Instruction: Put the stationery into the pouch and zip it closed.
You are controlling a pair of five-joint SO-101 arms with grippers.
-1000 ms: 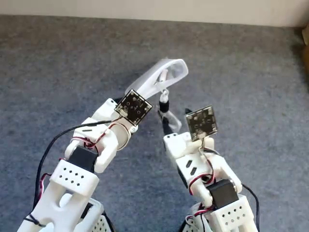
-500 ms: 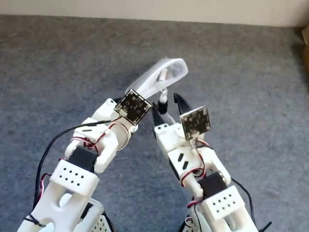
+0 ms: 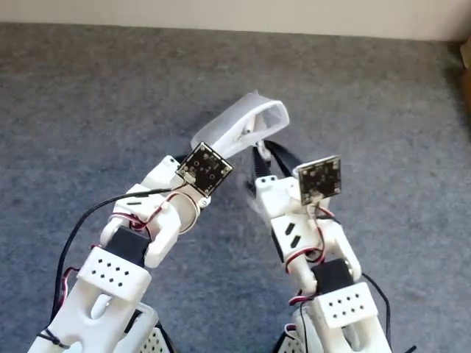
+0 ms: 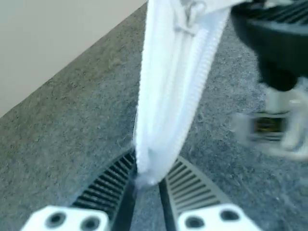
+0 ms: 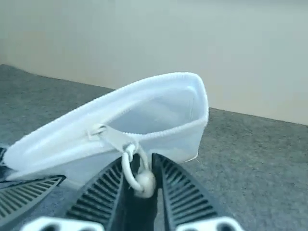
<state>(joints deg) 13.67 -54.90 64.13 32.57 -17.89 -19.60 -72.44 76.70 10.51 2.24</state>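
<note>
Fingers (image 4: 192,180) of the left gripper (image 4: 147,183) are clenched on the lifted white plastic pouch (image 3: 237,123); its white zip pull (image 5: 137,178) is pinched by the right gripper (image 5: 139,190). Zipping seems in hand; a straight tug is needed.

Ahead of the right gripper (image 5: 138,160), the pouch (image 5: 154,110) barred passage, its zipper pull (image 5: 143,183) pinched in the claw; the left gripper (image 4: 151,162) crowded one side, bare carpet (image 3: 397,110) the other.
</note>
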